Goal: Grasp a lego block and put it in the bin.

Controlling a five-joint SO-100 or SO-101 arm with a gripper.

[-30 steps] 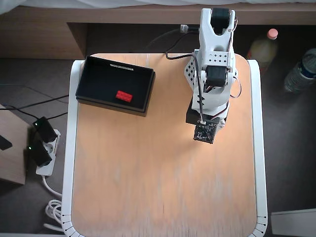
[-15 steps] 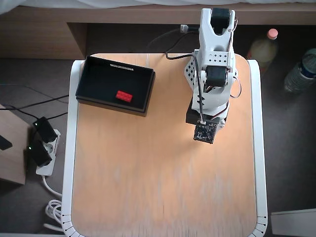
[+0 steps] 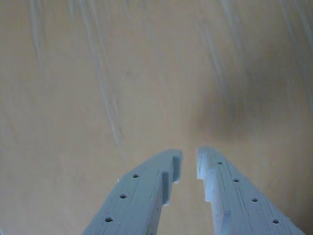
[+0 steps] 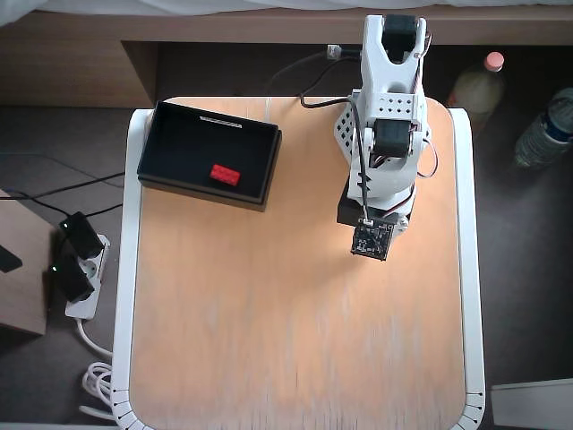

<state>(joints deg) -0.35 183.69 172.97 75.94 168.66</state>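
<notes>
**Block in bin, arm parked clear**

Gripper (image 3: 188,164): in the wrist view the two pale fingers sit nearly together, with only a thin slit between the tips and nothing held. Below them is bare wood, with a soft shadow to the right. In the overhead view the gripper is hidden under the folded arm (image 4: 385,134) and its wrist camera board (image 4: 372,239), so the jaw state comes from the wrist view only.

Step in hand, as I read it: drop is done, arm is tucked back near its base at the far right of the table (image 4: 295,340). To finish well:
- stay folded and clear of the bin, no sweep toward it
- no need to regrasp; jaws can stay as they are
- if another pick were wanted, open wide before descending, since the slit now is far too narrow for the block

Block (image 4: 225,175): red, lying flat on the bin floor, right of centre and nearer the front wall, apart from all walls as far as I can tell.

Bin (image 4: 161,148): black tray at the table's far left corner, slightly rotated, pale strip on the far long rim. Only the block is inside it. Bin and arm are well apart.

Task looks complete.
</notes>
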